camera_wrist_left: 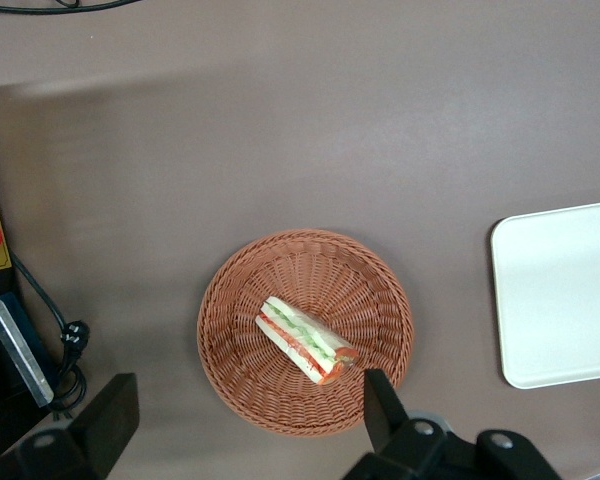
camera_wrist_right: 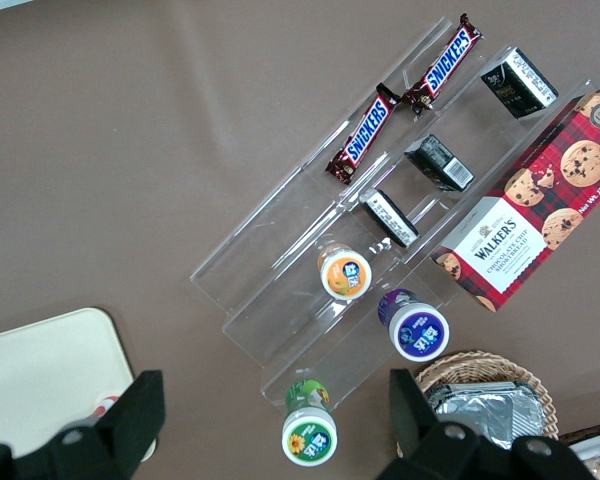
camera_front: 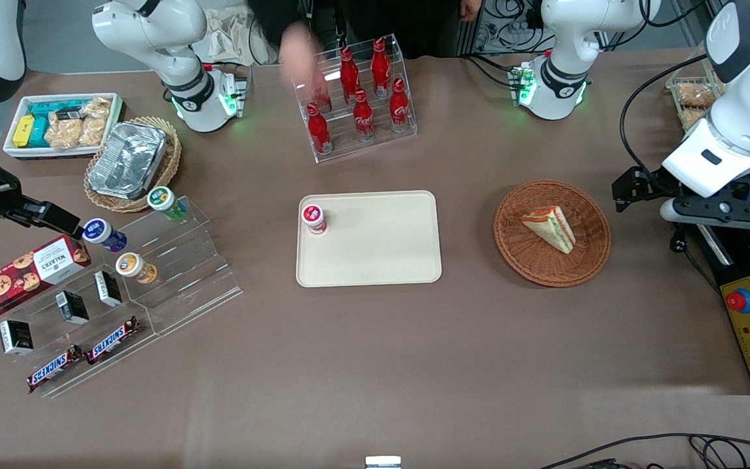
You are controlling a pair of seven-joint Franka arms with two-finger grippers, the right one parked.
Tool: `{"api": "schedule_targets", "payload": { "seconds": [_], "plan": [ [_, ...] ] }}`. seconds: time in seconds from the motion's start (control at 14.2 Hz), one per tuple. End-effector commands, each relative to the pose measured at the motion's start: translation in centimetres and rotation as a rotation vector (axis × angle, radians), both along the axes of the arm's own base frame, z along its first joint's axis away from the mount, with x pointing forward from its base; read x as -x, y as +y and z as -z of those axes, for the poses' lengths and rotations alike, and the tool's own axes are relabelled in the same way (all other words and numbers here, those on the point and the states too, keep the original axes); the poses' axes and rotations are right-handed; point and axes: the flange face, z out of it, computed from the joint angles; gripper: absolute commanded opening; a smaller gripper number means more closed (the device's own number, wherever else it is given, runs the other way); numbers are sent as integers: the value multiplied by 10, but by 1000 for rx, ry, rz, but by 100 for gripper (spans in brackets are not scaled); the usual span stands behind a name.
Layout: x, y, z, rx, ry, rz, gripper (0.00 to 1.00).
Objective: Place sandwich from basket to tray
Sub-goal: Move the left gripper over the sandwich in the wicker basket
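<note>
my left gripper (camera_wrist_left: 245, 425) hung wide open and empty, off toward the working arm's end from the basket (camera_front: 551, 232). the sandwich (camera_wrist_left: 306, 339) lay inside, long axis skewed across my fingers.

1 sandwich (camera_front: 549, 226), 1 tray (camera_front: 375, 260) — 2 baskets (camera_front: 552, 233), 6 red bottles (camera_front: 363, 114).

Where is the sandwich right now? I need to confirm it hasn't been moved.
The sandwich lies in the basket, toward the working arm's end of the table beside the tray; the open end effector hovers above it.
</note>
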Motion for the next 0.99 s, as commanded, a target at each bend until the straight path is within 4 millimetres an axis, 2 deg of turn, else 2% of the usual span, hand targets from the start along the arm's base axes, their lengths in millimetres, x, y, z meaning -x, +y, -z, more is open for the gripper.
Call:
{"api": "schedule_targets", "payload": {
  "seconds": [0.0,0.35,0.56,0.92],
  "plan": [
    [2,1,1,-3,9,-23,100],
    [3,2,3,4,17,-47,100],
    [4,-3,3,42,24,-349,100],
    [8,-20,0,74,36,-730,100]
  ]
}}
